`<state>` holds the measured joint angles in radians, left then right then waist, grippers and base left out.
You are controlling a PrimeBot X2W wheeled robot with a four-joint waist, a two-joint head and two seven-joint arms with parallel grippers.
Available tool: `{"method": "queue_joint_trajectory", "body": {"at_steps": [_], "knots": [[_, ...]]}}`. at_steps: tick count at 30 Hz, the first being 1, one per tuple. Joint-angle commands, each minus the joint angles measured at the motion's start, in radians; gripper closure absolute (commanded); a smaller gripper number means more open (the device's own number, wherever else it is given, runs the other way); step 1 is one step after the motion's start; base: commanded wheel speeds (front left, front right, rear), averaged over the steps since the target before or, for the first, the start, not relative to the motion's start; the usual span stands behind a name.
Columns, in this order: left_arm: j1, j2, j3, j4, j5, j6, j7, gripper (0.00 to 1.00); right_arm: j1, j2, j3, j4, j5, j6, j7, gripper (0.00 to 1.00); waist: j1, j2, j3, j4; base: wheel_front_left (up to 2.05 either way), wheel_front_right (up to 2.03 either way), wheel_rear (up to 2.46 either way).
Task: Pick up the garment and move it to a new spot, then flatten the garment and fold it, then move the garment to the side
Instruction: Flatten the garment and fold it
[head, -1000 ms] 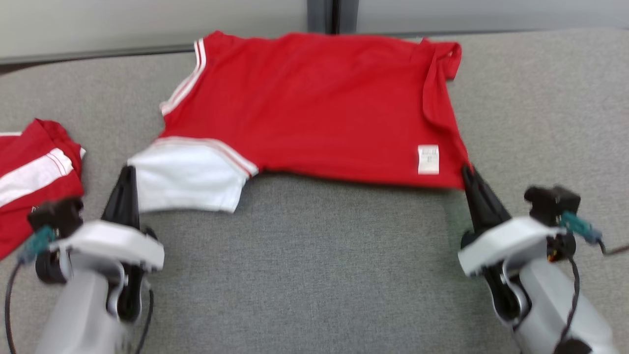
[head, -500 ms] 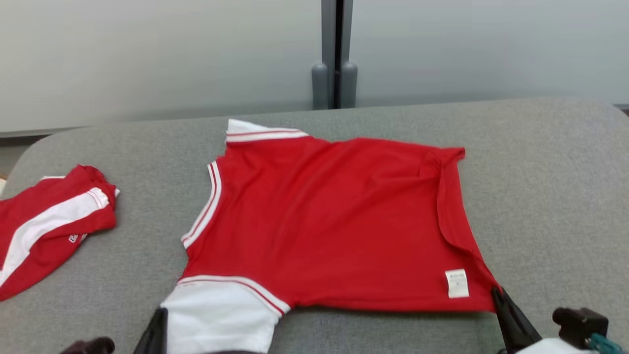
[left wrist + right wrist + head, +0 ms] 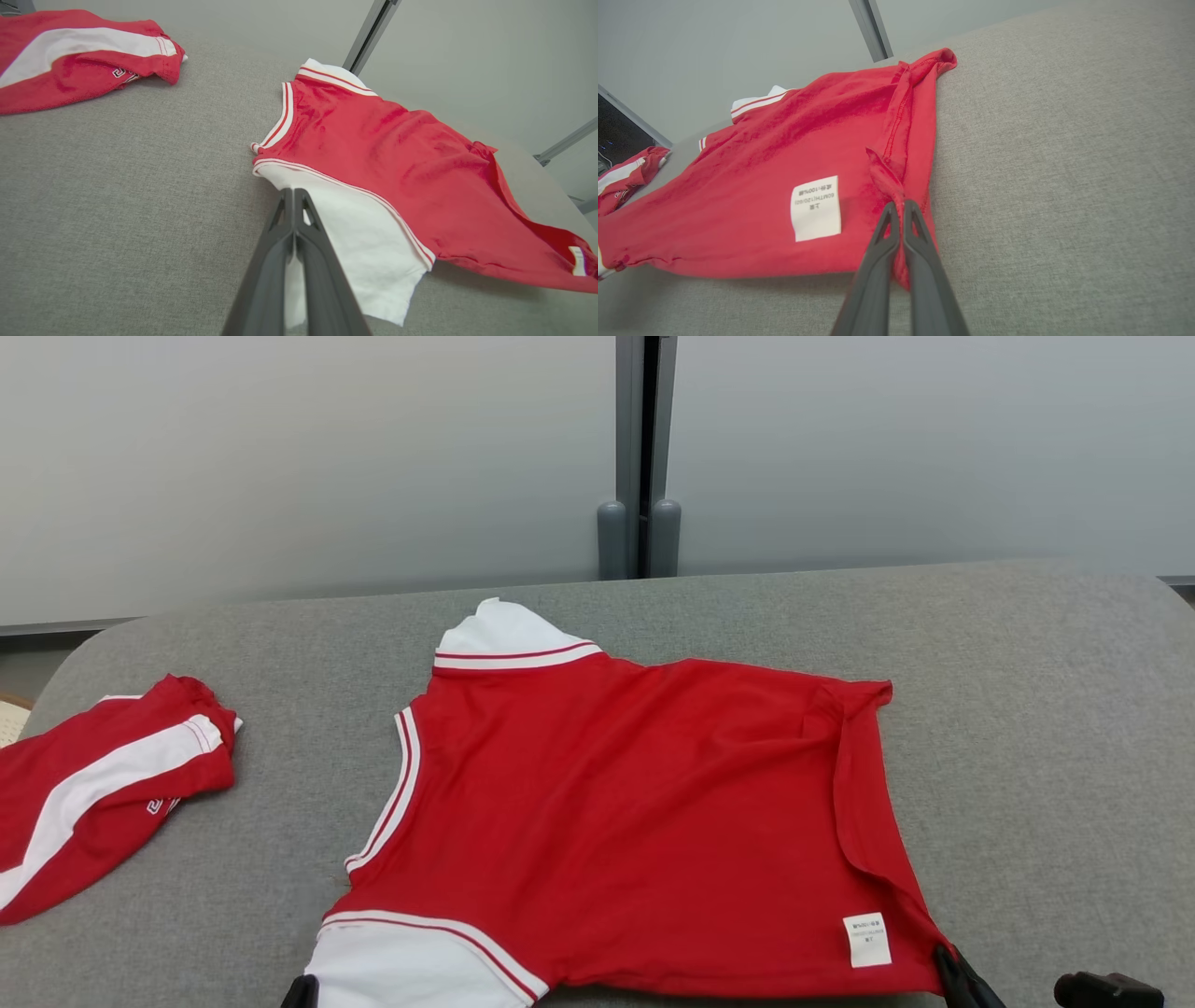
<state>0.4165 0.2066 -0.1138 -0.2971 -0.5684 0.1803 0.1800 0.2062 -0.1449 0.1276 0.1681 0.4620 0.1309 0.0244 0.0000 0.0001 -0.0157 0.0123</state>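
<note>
**A:** Where is the garment now?

**B:** I see the red garment lying spread out in the middle of the grey surface. It is mostly flat, and its neck opening is toward the left. Its white near sleeve is at the near left corner, and the far sleeve points to the far side. The right edge is folded over itself in a long strip. A white label sits at the near right corner.

**A:** And the claws?

**B:** My left gripper has its two fingers pressed together on the near sleeve, with white cloth pinched between them. My right gripper is closed too. It bites the red hem at the near right corner, just beside the label.

**A:** Is anything else on the surface?

**B:** Yes, a second red and white cloth lies bunched at the left, well apart from the garment. Behind the far edge I see a pale wall with a dark post.
</note>
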Motion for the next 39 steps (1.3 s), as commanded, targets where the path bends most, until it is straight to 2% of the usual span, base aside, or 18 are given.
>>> {"method": "queue_joint_trajectory", "body": {"at_steps": [1,7,16,22,23,24,25,28,31,35,39], "knots": [[-0.010,0.005,0.007,0.002,-0.002,0.006,-0.001,1.00,0.005,0.002,-0.005,-0.013,-0.008,0.000,0.012,1.00,0.0000,-0.0001,0.005,-0.011,0.00,0.00,0.00],[-0.076,-0.002,0.012,0.045,-0.034,-0.020,-0.010,1.00,-0.033,0.024,-0.027,-0.020,0.008,0.000,0.055,1.00,0.0000,-0.0001,0.057,-0.023,0.00,0.00,0.00],[-0.339,0.015,0.029,0.207,-0.092,-0.096,-0.003,1.00,-0.216,0.037,-0.026,0.021,0.010,0.000,0.078,1.00,0.0000,-0.0001,0.216,-0.046,0.00,0.00,0.00],[-0.481,0.007,0.028,0.321,-0.137,-0.137,0.003,1.00,-0.326,0.027,-0.005,0.070,0.009,0.000,0.051,0.98,0.0000,-0.0001,0.274,-0.052,0.00,0.00,0.00],[-0.500,0.000,0.031,0.338,-0.148,-0.145,0.001,0.58,-0.339,0.026,-0.001,0.075,0.008,0.000,0.041,0.61,0.0000,-0.0001,0.279,-0.051,0.00,0.00,0.00],[-0.520,-0.001,0.035,0.350,-0.149,-0.150,-0.009,0.00,-0.350,0.025,0.002,0.083,0.008,0.000,0.033,0.26,0.0000,-0.0001,0.284,-0.050,0.00,0.00,0.00],[-0.537,-0.002,0.037,0.363,-0.152,-0.156,-0.018,0.00,-0.359,0.022,0.008,0.083,0.004,0.000,0.016,0.00,0.0000,-0.0001,0.288,-0.048,0.00,0.00,0.00],[-0.574,-0.011,0.049,0.394,-0.140,-0.167,-0.074,0.00,-0.381,0.015,0.007,0.070,-0.020,0.000,-0.055,0.00,0.0000,-0.0001,0.298,-0.045,0.00,0.00,0.00],[-0.599,-0.018,0.063,0.387,-0.104,-0.172,-0.179,0.00,-0.394,0.011,-0.001,0.036,-0.078,0.000,-0.154,0.00,0.0000,-0.0001,0.304,-0.043,0.00,0.00,0.00],[-0.589,-0.002,0.051,0.353,0.037,-0.147,-0.363,0.00,-0.395,0.005,-0.015,-0.024,-0.189,0.000,-0.247,0.00,0.0000,-0.0001,0.299,-0.041,0.00,0.00,0.00],[-0.560,-0.004,0.040,0.326,0.124,-0.121,-0.423,0.00,-0.377,0.009,-0.018,-0.071,-0.255,0.000,-0.274,0.00,0.0000,-0.0001,0.285,-0.042,0.00,0.00,0.00]]}}
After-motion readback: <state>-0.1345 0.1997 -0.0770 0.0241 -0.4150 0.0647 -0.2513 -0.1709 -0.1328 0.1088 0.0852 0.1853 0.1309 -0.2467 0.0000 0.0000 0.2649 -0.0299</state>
